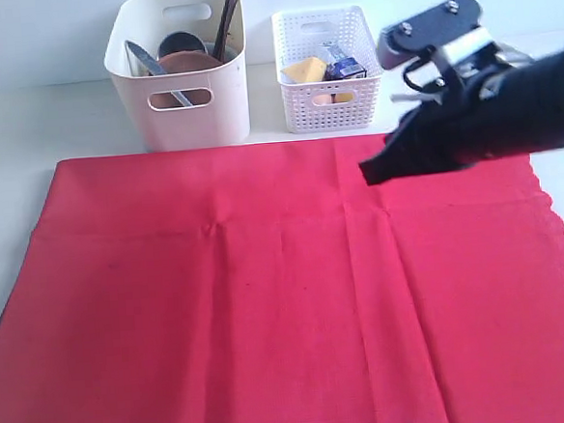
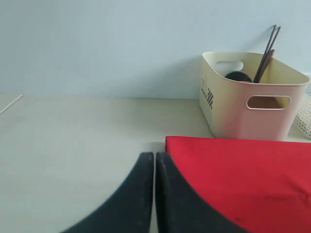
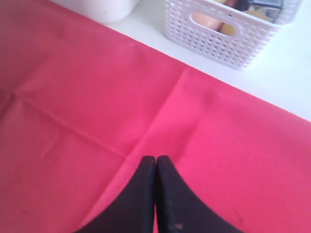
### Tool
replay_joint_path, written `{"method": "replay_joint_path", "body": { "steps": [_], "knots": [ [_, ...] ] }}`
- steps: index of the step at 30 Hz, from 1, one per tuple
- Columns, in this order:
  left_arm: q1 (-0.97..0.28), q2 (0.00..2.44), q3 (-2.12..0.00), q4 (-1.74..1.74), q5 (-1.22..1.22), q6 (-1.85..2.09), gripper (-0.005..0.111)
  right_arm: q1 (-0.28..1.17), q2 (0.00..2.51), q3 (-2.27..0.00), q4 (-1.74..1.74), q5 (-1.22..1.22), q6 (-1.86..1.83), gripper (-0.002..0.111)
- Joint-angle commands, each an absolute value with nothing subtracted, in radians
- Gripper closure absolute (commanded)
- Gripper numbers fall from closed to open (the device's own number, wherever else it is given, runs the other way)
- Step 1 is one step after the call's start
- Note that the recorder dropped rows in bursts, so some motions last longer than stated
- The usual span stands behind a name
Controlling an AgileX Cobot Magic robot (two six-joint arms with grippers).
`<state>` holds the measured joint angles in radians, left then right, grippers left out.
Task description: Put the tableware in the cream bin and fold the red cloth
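Note:
The red cloth [image 1: 268, 290] lies spread flat over the table, creased, with its scalloped edge at the right. Behind it stands the cream bin [image 1: 180, 69], holding a brown plate [image 1: 186, 61], a silver knife [image 1: 146, 61], dark chopsticks [image 1: 230, 17] and a dark round item. My right gripper [image 1: 368, 173] hovers over the cloth's far right part, shut with nothing between its fingers; the right wrist view shows it [image 3: 156, 159] above a crease. My left gripper [image 2: 154, 156] is shut and empty beside the cloth's corner [image 2: 170, 141]; it is out of the exterior view.
A white lattice basket [image 1: 328, 68] with cheese, an egg and other food stands right of the cream bin. The pale table [image 2: 73, 136] stretches left of the cloth. A wall runs behind both containers.

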<state>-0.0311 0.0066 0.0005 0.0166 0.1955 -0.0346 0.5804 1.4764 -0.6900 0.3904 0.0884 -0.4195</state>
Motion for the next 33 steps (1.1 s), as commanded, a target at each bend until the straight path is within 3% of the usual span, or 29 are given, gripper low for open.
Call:
{"method": "replay_joint_path", "body": {
  "steps": [1, 6, 14, 33],
  "knots": [
    [-0.028, 0.000, 0.000, 0.010, 0.196, -0.036, 0.103, 0.574, 1.348, -0.497, 0.102, -0.057, -0.204, 0.108],
    [-0.028, 0.000, 0.000, 0.010, 0.196, -0.036, 0.103, 0.574, 1.234, -0.324, 0.020, -0.216, 0.000, 0.108],
    [-0.028, 0.000, 0.000, 0.010, 0.196, -0.036, 0.103, 0.574, 1.080, -0.061, 0.018, -0.504, 0.000, 0.108],
    [-0.028, 0.000, 0.000, 0.010, 0.196, -0.036, 0.103, 0.574, 0.977, -0.036, 0.025, -0.528, 0.000, 0.108]
  ]
}}
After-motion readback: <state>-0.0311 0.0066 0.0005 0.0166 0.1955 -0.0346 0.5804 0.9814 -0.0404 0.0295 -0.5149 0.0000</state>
